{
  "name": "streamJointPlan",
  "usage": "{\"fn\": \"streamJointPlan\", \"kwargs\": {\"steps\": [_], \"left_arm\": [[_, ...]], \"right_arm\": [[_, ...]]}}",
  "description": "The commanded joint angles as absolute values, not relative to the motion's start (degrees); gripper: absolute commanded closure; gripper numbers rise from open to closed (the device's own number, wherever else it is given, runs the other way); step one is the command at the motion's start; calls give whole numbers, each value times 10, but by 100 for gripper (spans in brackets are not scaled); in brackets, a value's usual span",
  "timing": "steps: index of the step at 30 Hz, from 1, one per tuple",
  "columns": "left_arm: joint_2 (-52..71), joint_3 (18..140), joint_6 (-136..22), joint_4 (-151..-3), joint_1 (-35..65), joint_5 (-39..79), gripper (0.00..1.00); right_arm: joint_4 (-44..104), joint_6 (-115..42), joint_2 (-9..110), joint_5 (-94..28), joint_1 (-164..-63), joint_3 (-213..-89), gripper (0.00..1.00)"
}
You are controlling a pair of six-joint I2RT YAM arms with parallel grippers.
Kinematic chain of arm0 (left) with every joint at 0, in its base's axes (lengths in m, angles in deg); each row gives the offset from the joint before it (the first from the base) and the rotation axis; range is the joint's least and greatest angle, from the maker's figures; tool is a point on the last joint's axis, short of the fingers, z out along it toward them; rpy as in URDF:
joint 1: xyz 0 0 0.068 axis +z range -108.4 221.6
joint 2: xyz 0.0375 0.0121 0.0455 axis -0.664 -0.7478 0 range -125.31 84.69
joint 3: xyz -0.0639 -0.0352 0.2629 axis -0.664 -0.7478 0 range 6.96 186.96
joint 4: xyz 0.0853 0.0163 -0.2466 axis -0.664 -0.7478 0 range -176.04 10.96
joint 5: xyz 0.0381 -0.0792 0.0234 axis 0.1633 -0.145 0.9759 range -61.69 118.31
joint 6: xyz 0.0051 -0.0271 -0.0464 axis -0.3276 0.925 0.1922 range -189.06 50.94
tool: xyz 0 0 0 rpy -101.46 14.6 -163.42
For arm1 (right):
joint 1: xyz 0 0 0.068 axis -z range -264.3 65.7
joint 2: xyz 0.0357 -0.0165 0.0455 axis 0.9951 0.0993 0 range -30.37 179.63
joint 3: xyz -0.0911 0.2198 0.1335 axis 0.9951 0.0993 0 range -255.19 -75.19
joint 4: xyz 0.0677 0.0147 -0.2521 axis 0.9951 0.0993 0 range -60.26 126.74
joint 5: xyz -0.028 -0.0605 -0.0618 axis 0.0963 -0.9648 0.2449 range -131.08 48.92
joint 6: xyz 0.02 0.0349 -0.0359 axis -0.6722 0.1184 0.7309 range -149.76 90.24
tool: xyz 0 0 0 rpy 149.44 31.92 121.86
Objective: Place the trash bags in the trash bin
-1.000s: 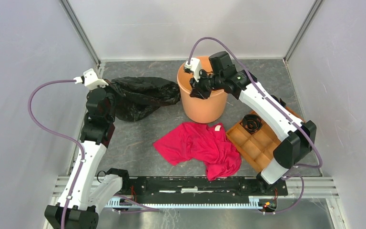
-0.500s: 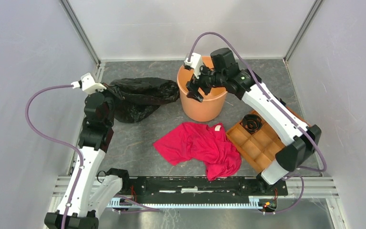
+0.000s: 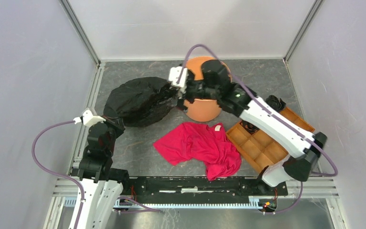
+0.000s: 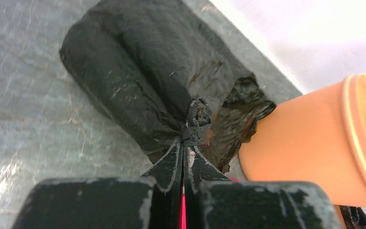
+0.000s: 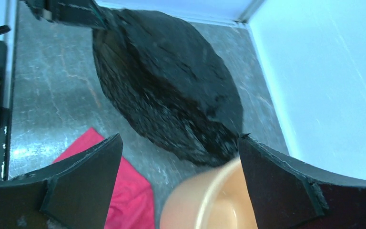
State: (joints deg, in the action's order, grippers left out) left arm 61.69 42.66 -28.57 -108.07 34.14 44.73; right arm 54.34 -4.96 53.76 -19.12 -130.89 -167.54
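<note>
Jaws of my left gripper [image 4: 185,157] were clamped shut on a fold of the thin, glossy, wrinkled black plastic trash bag [image 4: 138,71]. It sat bunched on the grey table [image 3: 138,148], outside the round pale-orange plastic bin [image 3: 205,107], at its nine o'clock. Beyond, my right gripper [image 5: 179,138] hung wide open over the bin's rim.

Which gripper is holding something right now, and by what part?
The left gripper is shut on a bunched tuft of film at the trash bag end nearest it. The right gripper is open, holding nothing.
</note>
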Motion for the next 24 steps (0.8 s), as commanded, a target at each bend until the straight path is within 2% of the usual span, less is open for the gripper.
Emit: {"fn": "streamJointPlan", "kwargs": {"steps": [1, 6, 7, 10, 13, 17, 24], "left_arm": [[627, 412, -229, -1118, 344, 449, 98], [617, 413, -234, -1114, 343, 452, 98], [616, 414, -235, -1112, 344, 452, 98], [612, 419, -241, -1109, 344, 456, 98], [609, 432, -245, -1102, 344, 459, 98], [596, 462, -258, -1090, 343, 457, 98], [559, 512, -284, -1086, 344, 444, 98]], "right_arm": [[523, 8, 613, -186, -1359, -1716, 2], [526, 80, 715, -211, -1404, -1770, 5], [511, 86, 729, -214, -1407, -1771, 7], [496, 95, 778, -216, -1415, -1796, 25], [447, 78, 807, -211, -1418, -1796, 20], [278, 26, 809, -260, -1421, -1723, 11], [166, 2, 810, -277, -1439, -1676, 2]]}}
